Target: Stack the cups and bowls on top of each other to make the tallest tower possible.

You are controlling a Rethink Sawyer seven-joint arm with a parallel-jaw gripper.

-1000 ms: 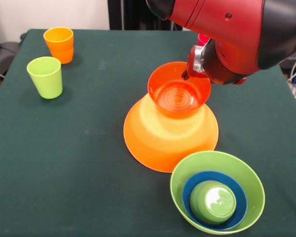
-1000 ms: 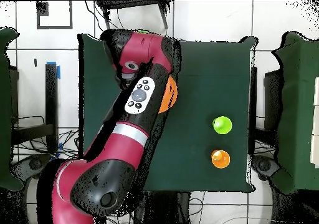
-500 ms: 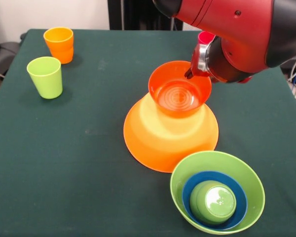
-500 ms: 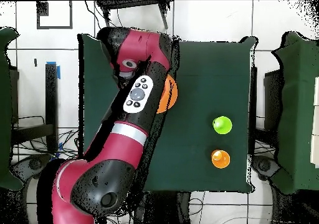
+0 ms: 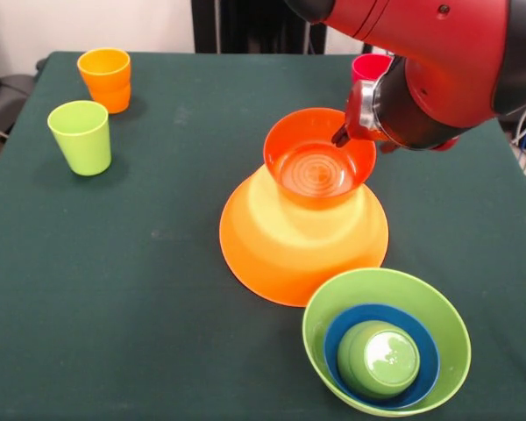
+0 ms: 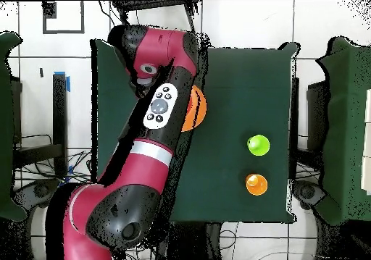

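The tower (image 5: 303, 237) stands right of the table's (image 5: 158, 289) middle in the front view. Its base is the big orange bowl (image 5: 289, 250), turned mouth down so its wide rim lies flat on the cloth and its axis is upright. On its upturned bottom sits the small red-orange bowl (image 5: 319, 158), mouth up and level, with ring marks showing inside it. In the overhead view only an edge of the orange bowl (image 6: 197, 108) shows from under the arm (image 6: 156, 127).

Near and to the right of the tower, just beside its rim, the light green bowl (image 5: 387, 342) sits mouth up. The blue bowl (image 5: 381, 355) is nested in it, and a green cup (image 5: 379, 360) lies in that, bottom up.

At the far left an orange cup (image 5: 104, 79) stands upright, mouth up, and looks to be two cups nested. A lime cup (image 5: 81, 137) stands upright just nearer, apart from it. In the overhead view they are the orange cup (image 6: 256, 184) and lime cup (image 6: 258, 145) at the right. A red-pink cup (image 5: 369, 67) shows at the far right, partly hidden behind the arm.

No writing can be read on any of the pieces.

The gripper (image 5: 340, 136) shows only as a dark tip under the wrist, at the far right rim of the red-orange bowl. Whether it touches the rim cannot be told, but its fingers are apart.
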